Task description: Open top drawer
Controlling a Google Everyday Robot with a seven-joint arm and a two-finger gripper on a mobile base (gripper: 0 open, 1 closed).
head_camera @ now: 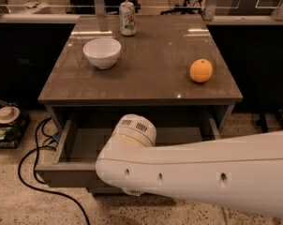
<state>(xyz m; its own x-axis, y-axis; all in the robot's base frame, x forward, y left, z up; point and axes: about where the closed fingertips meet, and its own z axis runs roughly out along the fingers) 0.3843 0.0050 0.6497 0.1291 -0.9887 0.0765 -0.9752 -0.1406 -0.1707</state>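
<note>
The top drawer (62, 175) stands pulled out below the brown table top (146, 74). Its grey front panel is toward me and its shallow tray (87, 146) shows inside. My white arm (202, 172) reaches across from the right over the drawer front, with its round wrist (133, 131) above the middle of the drawer. My gripper is hidden under the arm at the middle of the drawer front. The black handle is hidden too.
On the table top stand a white bowl (102, 52), a drink can (127, 18) at the back, and an orange (201, 71) at the right. A black cable (33, 172) loops on the floor at the left, beside clutter (6, 118).
</note>
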